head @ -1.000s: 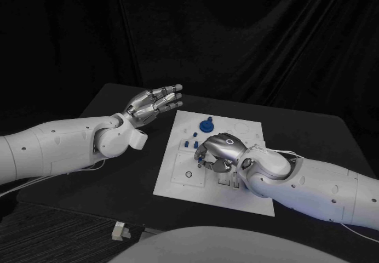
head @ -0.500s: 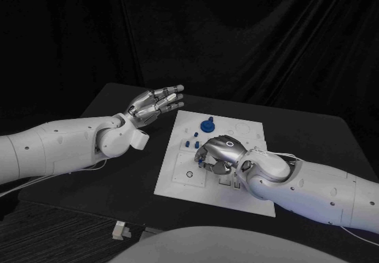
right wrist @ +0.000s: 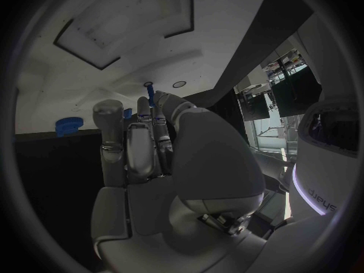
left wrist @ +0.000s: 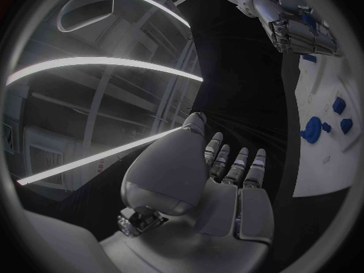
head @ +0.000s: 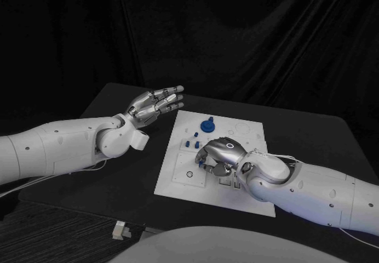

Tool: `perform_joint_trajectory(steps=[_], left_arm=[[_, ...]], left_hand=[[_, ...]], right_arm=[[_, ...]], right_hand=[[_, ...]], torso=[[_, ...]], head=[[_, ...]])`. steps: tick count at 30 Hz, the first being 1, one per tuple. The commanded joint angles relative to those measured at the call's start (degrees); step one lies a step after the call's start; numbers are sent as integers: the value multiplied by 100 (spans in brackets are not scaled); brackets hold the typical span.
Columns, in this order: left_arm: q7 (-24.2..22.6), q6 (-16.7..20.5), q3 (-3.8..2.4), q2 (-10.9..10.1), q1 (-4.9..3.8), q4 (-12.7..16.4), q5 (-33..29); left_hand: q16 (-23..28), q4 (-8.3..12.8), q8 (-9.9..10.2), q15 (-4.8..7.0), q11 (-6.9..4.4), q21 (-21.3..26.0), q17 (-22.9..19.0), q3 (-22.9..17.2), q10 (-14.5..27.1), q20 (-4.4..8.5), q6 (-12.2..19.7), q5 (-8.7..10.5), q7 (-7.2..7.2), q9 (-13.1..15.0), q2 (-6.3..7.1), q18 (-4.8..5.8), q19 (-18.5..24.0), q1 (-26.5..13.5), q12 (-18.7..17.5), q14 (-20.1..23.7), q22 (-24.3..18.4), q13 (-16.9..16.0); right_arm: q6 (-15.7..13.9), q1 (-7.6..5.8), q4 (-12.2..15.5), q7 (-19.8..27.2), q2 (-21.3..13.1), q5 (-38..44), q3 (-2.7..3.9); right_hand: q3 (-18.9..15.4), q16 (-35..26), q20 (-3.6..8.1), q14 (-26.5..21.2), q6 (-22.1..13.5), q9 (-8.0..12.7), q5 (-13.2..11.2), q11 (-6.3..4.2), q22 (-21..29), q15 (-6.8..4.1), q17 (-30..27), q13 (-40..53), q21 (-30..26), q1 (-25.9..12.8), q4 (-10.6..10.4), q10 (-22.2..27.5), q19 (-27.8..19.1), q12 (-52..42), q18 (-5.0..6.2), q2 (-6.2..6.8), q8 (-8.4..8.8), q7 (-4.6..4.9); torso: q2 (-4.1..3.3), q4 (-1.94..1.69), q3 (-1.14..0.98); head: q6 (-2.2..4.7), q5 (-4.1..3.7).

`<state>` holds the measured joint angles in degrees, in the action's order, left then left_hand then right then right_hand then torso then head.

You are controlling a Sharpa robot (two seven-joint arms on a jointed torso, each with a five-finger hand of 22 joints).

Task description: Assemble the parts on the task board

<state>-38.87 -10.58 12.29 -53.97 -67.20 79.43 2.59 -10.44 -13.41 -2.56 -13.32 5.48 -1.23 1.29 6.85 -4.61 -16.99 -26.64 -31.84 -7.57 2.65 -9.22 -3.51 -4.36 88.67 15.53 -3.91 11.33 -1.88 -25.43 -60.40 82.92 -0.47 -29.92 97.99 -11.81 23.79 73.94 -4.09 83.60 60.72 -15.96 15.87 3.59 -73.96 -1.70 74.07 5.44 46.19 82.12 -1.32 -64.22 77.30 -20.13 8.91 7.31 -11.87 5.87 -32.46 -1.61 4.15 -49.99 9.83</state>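
Right hand pinches a small blue peg over the middle of the task board on the desk, left hand released and hovering beside; peg probably light, stiff, slippery, best pinched mid-shaft.

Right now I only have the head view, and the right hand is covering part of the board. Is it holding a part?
Observer: It looks so. In the right wrist view the right hand pinches a thin blue pin that stands up at its fingertips.
Operator: And is anything in the left hand?
Observer: No. In the left wrist view the left hand has its fingers stretched out straight and holds nothing.
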Motion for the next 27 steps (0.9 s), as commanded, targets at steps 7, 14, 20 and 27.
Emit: perform_joint_trajectory(steps=[7, 14, 20, 27], left_arm=[[-567, -70, -6, 19, 19, -2, -5], [-555, -82, -6, 28, 26, -16, -5], [-548, -94, -6, 36, 34, -22, -5], [-535, -102, -6, 32, 42, -26, -5]], left_hand=[[-100, 99, -66, -38, 60, -40, 58, -1, 12, 4, -32, -83, -1, 14, 32, -4, 24, 75, 83, -5, -65, -38], [-106, 99, -64, -43, 62, -38, 59, -8, 17, 4, -30, -77, 0, 13, 29, -4, 25, 74, 79, -5, -64, -36], [-104, 99, -63, -45, 62, -38, 58, -11, 19, 4, -26, -75, 0, 13, 28, -5, 24, 74, 77, -3, -61, -36], [-104, 99, -63, -45, 62, -38, 58, -11, 19, 4, -26, -75, 0, 13, 28, -5, 24, 74, 77, -3, -61, -36]], right_arm=[[-29, 28, 1, -135, -6, 38, 3], [-3, 36, -15, -161, -4, 38, 3], [33, 49, -38, -172, 7, 38, 3], [156, 67, -63, -227, 17, 38, 3]], right_hand=[[202, 145, 3, 212, 201, -161, 61, -115, -650, -19, 125, 60, 93, 176, 90, -269, 50, -8, -160, -136, -88, 39], [202, 142, 4, 212, 202, -161, 64, -116, -649, -19, 122, 60, 88, 177, 91, -272, 49, -7, -159, -136, -87, 39], [205, 133, 5, 209, 204, -159, 69, -117, -646, -20, 113, 61, 77, 180, 95, -276, 45, -5, -157, -134, -83, 37], [204, 111, 5, 202, 203, -157, 76, -117, -636, -21, 92, 61, 33, 177, 97, -278, 31, 0, -150, -128, -77, 39]], torso=[[-1, 1, 1], [0, 6, 1], [1, 2, 0], [-1, 0, 0]], head=[[-1, -5], [-1, -2], [-1, 1], [-1, 5]])
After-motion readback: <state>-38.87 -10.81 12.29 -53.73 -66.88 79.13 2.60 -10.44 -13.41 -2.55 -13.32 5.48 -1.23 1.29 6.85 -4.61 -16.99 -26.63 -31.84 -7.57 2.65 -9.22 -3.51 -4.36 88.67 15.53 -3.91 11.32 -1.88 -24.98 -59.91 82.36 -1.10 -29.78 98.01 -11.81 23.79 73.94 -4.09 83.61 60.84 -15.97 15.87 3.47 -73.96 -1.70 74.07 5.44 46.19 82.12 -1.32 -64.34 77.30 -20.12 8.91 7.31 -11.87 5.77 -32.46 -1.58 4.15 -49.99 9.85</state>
